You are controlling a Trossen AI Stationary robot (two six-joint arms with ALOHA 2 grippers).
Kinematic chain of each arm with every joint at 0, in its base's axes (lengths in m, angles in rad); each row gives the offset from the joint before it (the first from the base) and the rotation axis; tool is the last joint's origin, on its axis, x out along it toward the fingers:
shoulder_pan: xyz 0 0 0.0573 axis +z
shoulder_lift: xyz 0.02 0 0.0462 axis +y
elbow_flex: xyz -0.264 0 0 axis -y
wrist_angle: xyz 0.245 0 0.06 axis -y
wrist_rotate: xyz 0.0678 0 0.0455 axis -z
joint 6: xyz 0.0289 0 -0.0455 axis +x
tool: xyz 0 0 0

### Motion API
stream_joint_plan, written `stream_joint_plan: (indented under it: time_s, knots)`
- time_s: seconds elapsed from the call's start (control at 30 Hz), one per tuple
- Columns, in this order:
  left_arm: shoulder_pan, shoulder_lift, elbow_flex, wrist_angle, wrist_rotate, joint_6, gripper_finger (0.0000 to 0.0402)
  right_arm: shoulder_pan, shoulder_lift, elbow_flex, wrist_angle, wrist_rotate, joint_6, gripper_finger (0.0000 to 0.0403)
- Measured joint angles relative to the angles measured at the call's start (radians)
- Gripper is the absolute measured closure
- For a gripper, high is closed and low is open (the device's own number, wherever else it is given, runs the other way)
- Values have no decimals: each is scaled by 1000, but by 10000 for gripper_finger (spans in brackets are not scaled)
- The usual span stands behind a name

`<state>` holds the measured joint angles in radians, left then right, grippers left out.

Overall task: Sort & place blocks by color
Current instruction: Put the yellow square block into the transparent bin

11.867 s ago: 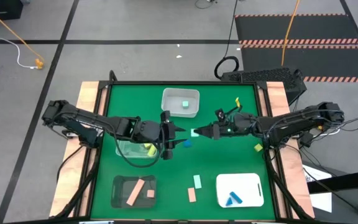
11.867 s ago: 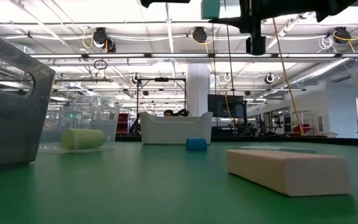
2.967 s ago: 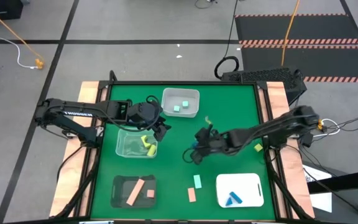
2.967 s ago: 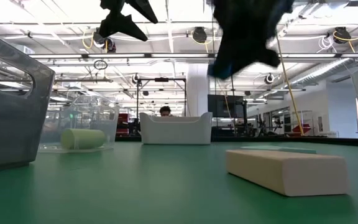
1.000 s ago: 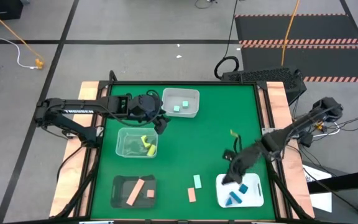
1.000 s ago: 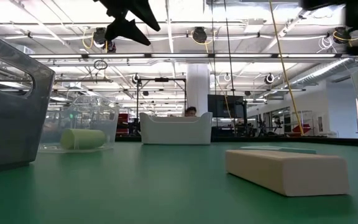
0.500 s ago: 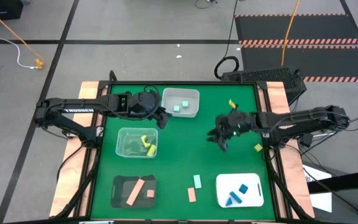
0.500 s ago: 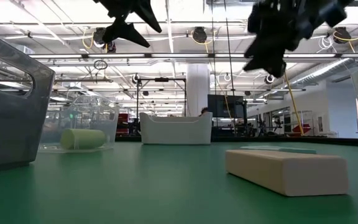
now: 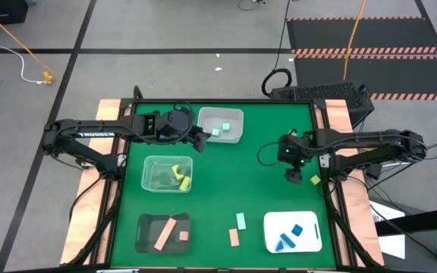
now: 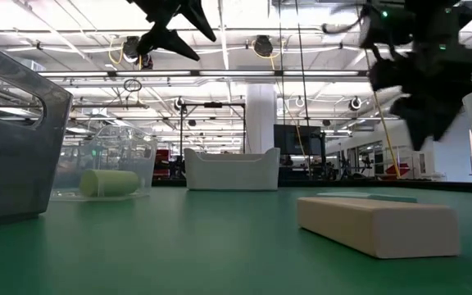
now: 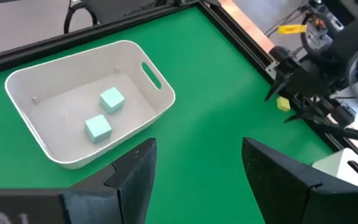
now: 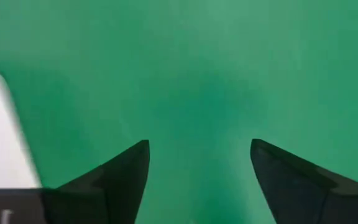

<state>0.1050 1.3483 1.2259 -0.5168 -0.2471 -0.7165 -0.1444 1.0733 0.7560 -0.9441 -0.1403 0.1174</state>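
Two mint blocks [image 11: 104,112] lie in the white bin [image 9: 234,115] at the far middle. Yellow blocks [image 9: 178,176] lie in the clear tray [image 9: 152,182], tan-pink blocks [image 9: 165,233] in the dark tray [image 9: 144,224], and blue blocks [image 9: 288,236] in the white tray [image 9: 309,220]. A mint bar [image 9: 240,221] and a tan-pink bar [image 9: 234,236] lie flat on the mat. A yellow block [image 9: 315,180] rests near the right edge. My left gripper [image 9: 201,139] hovers open and empty beside the white bin. My right gripper [image 9: 293,175] is open and empty, just left of the yellow block.
Wooden rails [image 9: 338,152] border the green mat on both sides. The mat's middle, between the white bin and the loose bars, is bare. In the low view the tan-pink bar [image 10: 379,223] lies close in front, and the room shows behind.
My right gripper has left the white tray at the near right, swung up toward the far middle, then gone toward the table's right edge and down beside the yellow block. My left gripper has crept a little toward the white bin.
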Motion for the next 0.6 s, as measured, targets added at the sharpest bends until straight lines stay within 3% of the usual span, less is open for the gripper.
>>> stream_joint_plan:
  time_s: [0.13,0.43,0.6]
  knots:
    - [13,0,0,-2,-29,-3,167,0,0,12,-239,100,-35,117]
    - [53,0,0,-2,-43,0,167,2,49,12,-390,116,139,125]
    - [72,0,0,-2,-43,4,167,2,125,11,-391,138,148,126]
